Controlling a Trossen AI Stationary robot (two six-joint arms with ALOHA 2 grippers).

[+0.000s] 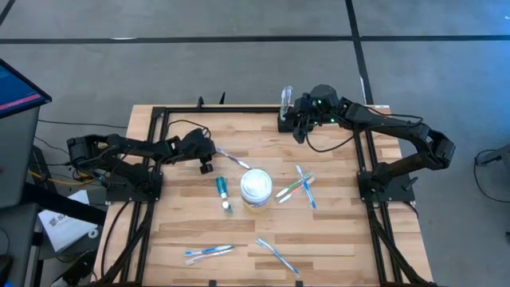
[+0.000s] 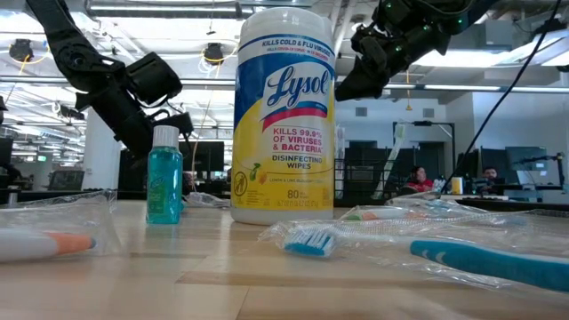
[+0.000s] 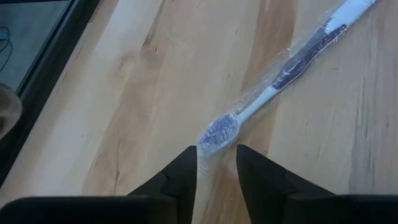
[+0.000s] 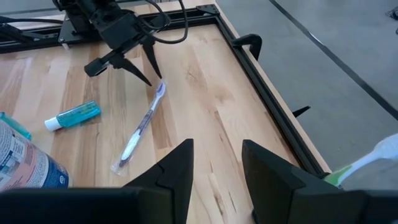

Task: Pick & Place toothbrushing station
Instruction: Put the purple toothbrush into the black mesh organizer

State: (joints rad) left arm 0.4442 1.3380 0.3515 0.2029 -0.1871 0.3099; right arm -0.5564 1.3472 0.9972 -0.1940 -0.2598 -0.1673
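From above, the left gripper (image 1: pixel 207 159) sits left of centre on the table (image 1: pixel 335 239), at the end of a wrapped toothbrush (image 1: pixel 232 158). The right gripper (image 1: pixel 296 126) hangs at the far edge, right of centre. It is just beside a small dark block (image 1: pixel 284 122) that I take to be the toothbrushing station, partly hidden, with a wrapped brush (image 1: pixel 286 96) standing up from it. A white tub (image 1: pixel 256 187), a teal bottle (image 1: pixel 221 190) and more brushes (image 1: pixel 296 188) lie mid-table. From table height, the tub and bottle stand in front, and both arms hang above the table behind them. The left wrist camera shows its fingers (image 3: pixel 183 174) parted either side of the brush head, touching nothing I can make out. The right wrist camera shows its fingers (image 4: pixel 180 168) also apart and empty over bare wood, with the station out of view. To lift the station cleanly, the right gripper should probably square up over one wall, avoid the upright brush, and close only once a finger is inside the rim.
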